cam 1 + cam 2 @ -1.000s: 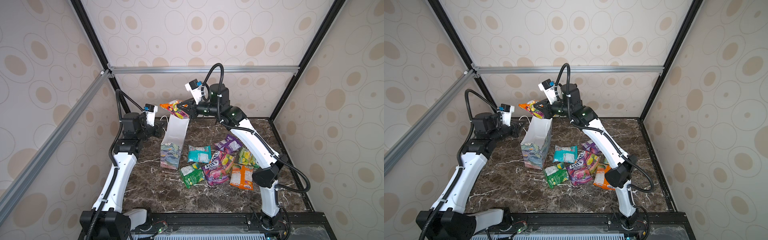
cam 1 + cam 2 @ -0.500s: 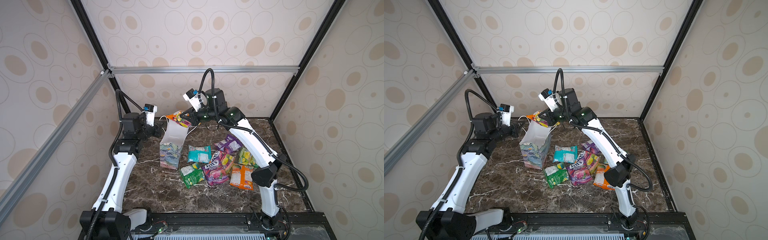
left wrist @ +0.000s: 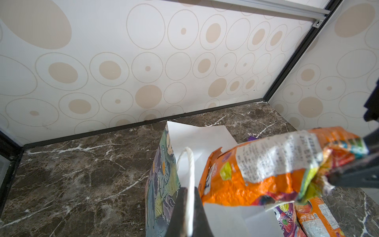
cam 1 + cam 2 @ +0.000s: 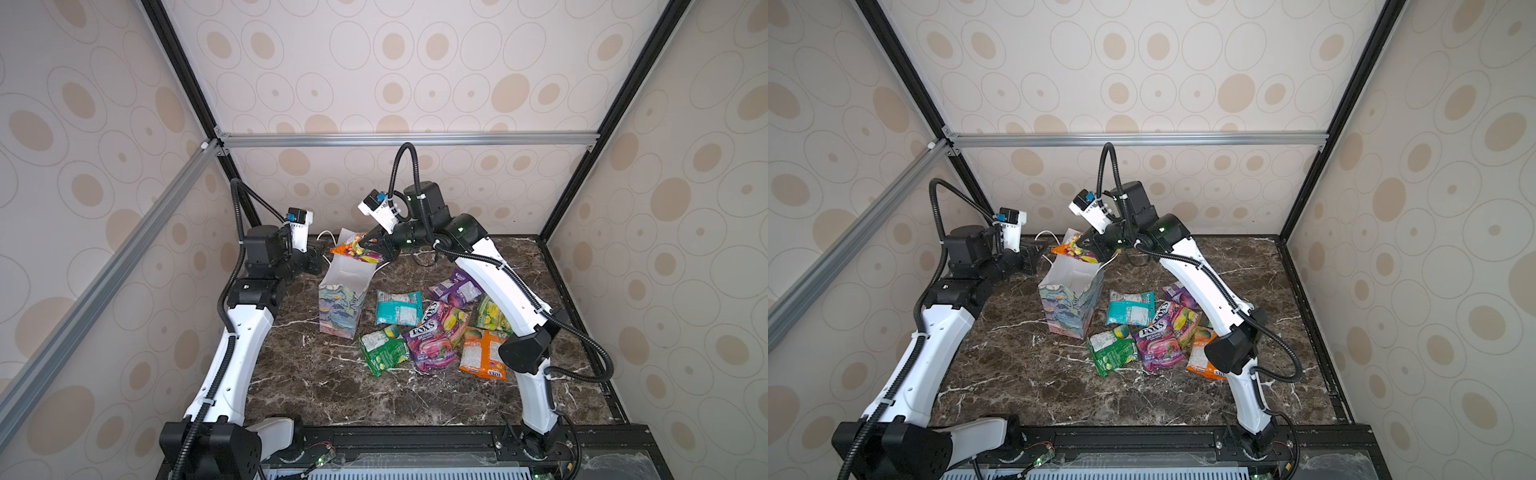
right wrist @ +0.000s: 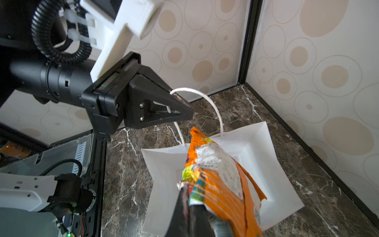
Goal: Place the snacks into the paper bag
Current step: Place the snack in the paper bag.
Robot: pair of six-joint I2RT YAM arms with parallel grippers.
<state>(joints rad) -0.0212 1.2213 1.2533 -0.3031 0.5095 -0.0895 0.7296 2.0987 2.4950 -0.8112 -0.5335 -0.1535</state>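
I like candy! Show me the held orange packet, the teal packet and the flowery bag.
held orange packet point(image 3: 246, 184): left wrist view, crinkled face
teal packet point(image 4: 398, 308): in a top view, its middle
paper bag point(image 4: 338, 309): in a top view, floral outer wall

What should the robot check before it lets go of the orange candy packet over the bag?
1. right gripper shut on the orange packet: ok.
2. Packet above the paper bag and its open mouth: ok.
3. left gripper shut on the cord handle: ok.
4. Bag standing upright on the table: ok.
5. Packet's far tip inside the bag's rim, so it drops in cleanly: cannot tell.
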